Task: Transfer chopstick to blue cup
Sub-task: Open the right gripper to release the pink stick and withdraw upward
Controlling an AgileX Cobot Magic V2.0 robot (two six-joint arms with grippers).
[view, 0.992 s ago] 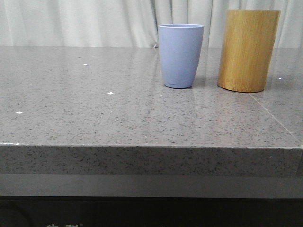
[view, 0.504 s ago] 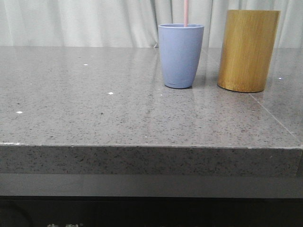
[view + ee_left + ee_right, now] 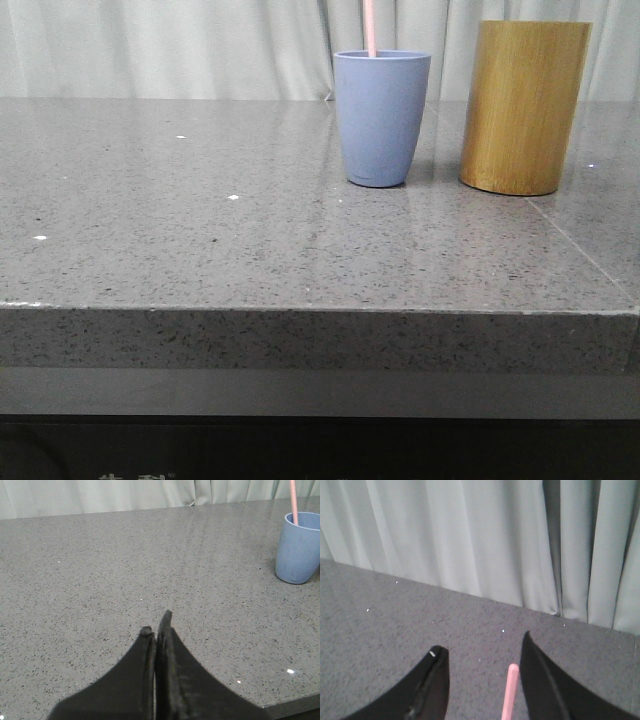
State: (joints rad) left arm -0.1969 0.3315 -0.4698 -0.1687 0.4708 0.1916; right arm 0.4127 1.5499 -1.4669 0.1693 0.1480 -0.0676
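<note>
The blue cup [image 3: 382, 118] stands upright at the back of the grey counter. One pale pink chopstick [image 3: 370, 28] rises out of it near its left rim and runs off the top of the front view. The left wrist view shows the same cup [image 3: 298, 550] and stick [image 3: 293, 502] far off to one side. My left gripper [image 3: 156, 622] is shut with nothing in it, low over bare counter. My right gripper [image 3: 482, 645] is open above the stick's top end [image 3: 510, 692], which stands free between the fingers, close to one of them. Neither gripper shows in the front view.
A taller yellow-brown bamboo cylinder [image 3: 523, 105] stands just right of the cup. Pale curtains [image 3: 180, 45] hang behind the counter. The counter's front edge [image 3: 300, 310] runs across the front view.
One second ago the cup showed no stick. Half a second ago the pink chopstick stood near the cup's middle; now it sits further left, by the left rim.
</note>
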